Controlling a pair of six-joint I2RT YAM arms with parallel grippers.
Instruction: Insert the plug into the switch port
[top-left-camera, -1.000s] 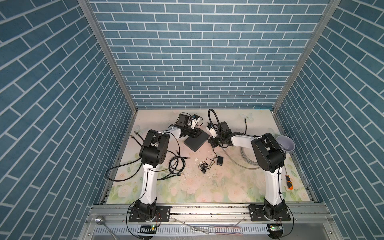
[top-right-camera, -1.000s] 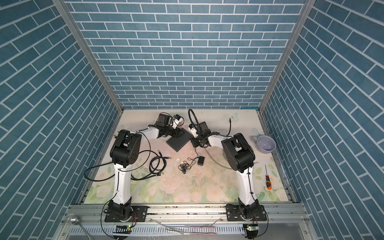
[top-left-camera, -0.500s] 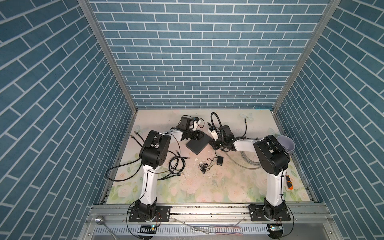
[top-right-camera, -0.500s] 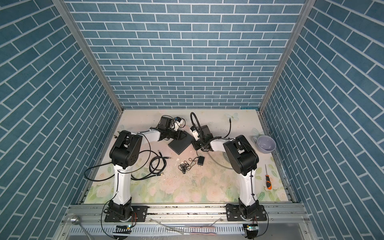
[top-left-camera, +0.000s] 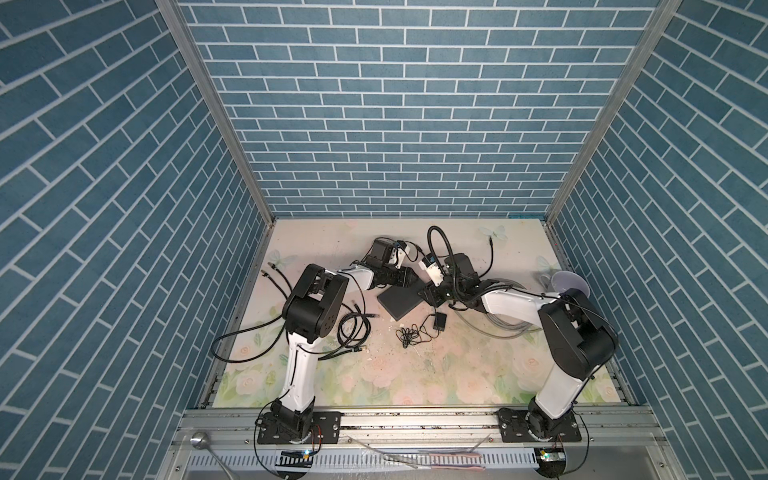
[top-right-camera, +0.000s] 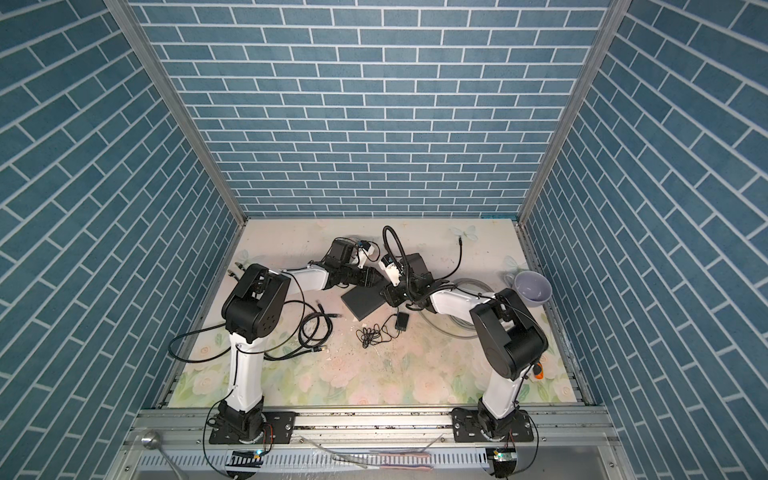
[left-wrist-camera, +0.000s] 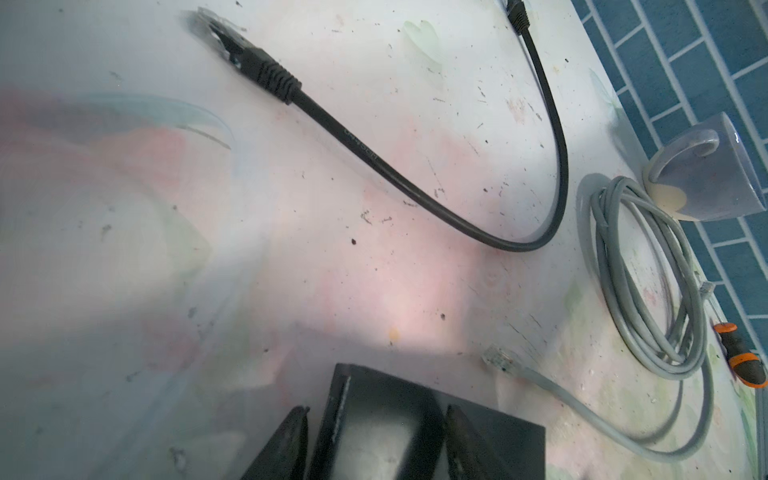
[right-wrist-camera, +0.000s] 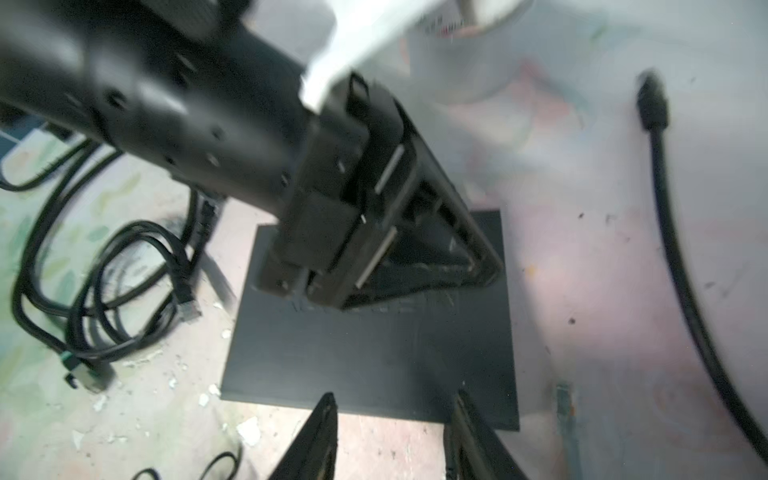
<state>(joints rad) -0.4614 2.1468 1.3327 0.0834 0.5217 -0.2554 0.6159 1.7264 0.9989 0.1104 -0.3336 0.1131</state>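
Note:
The switch (top-left-camera: 400, 302) (top-right-camera: 360, 303), a flat matte-black box, lies on the flowered mat between both arms. My left gripper (top-left-camera: 414, 277) (left-wrist-camera: 376, 409) stands over its far corner (left-wrist-camera: 386, 399). The jaws are open astride that corner, with a gap at one finger. My right gripper (top-left-camera: 429, 293) (right-wrist-camera: 395, 397) is open at the near edge of the switch (right-wrist-camera: 374, 353), nothing between its fingers. A clear plug on a grey cable (left-wrist-camera: 498, 356) lies just off the switch, apart from it. A black cable's plug (left-wrist-camera: 245, 54) (right-wrist-camera: 652, 102) lies farther off. I cannot tell which is the task's plug.
A small black power adapter (top-left-camera: 439, 322) with its thin cord (top-left-camera: 409, 334) lies in front of the switch. Coiled black cables (top-left-camera: 353, 328) lie left, a grey coil (top-left-camera: 498, 328) and a pale mug (top-left-camera: 567, 284) right. An orange screwdriver (top-right-camera: 539, 370) is near the right wall.
My right gripper has gone from shut to open. The switch has shifted toward the front and right. The left jaws have widened a little.

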